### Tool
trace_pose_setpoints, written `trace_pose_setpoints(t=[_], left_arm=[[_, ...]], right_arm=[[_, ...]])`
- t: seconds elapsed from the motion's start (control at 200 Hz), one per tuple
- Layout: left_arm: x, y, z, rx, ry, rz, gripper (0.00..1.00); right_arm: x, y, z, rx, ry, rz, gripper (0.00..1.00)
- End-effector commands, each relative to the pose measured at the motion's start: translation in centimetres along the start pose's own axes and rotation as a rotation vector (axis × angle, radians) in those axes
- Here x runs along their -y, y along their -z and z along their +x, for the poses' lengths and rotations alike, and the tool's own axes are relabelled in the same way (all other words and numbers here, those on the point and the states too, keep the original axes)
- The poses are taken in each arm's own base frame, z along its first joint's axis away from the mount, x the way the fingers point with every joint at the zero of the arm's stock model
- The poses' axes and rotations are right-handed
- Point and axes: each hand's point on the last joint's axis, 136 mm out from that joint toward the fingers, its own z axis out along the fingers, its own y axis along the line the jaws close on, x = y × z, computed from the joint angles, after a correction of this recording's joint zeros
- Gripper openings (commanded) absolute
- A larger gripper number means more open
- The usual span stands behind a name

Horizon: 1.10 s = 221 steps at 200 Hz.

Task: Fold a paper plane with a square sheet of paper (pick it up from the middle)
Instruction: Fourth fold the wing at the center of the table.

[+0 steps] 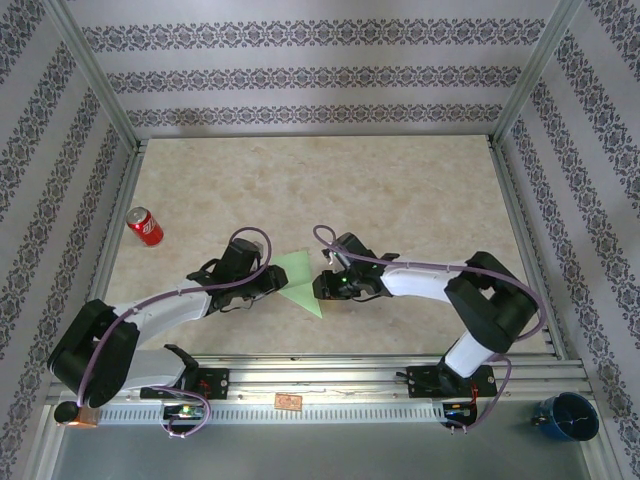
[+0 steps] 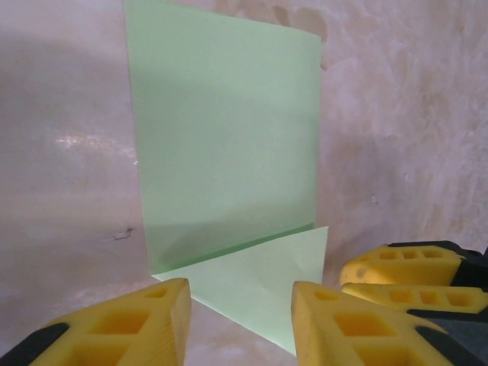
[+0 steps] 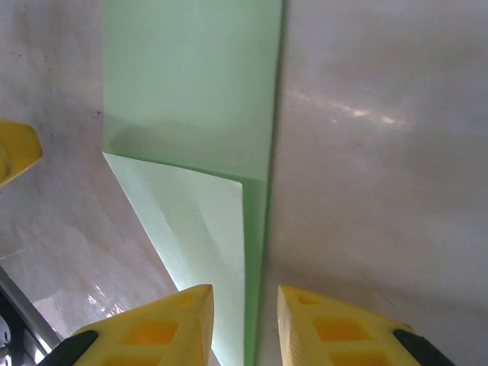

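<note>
The square sheet of paper (image 1: 294,270) lies flat on the table between my two grippers, light green and folded. In the left wrist view the sheet (image 2: 229,137) has a corner turned over into a triangular flap (image 2: 267,274) at its near end. My left gripper (image 2: 240,309) hovers over that flap, open, with nothing pinched. My right gripper (image 3: 244,313) is open too, its jaws astride the sheet's (image 3: 191,76) long right edge beside the flap (image 3: 202,229). From above, the left gripper (image 1: 272,285) and right gripper (image 1: 322,288) face each other across the paper. The paper plane is this sheet, partly folded.
A red soda can (image 1: 145,227) lies at the table's left. A blue cup (image 1: 566,416) sits off the table at the near right. Aluminium rails (image 1: 350,365) and patterned walls enclose the workspace. Open tabletop stretches behind the paper.
</note>
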Motion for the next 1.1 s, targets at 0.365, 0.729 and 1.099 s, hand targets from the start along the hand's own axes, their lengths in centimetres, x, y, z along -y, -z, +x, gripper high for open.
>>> trace_pose_setpoints(t=[0.365,0.729,1.099], left_arm=[[-1.8,-0.2,-0.2,-0.041,0.018,-0.037,0.41],[-2.1,-0.4,-0.4,-0.044,0.030,-0.037,0.41],[-1.4,-0.6,-1.1,-0.057,0.066,0.027,0.46]], right_arm=[[-0.6,-1.4,-1.9,-0.018,-0.037,-0.011,0.26],[-0.9,-0.3,-2.2,0.020,-0.049,-0.052,0.15],[-2.1,0.5,-2.2,0.028,-0.058,-0.174,0.07]])
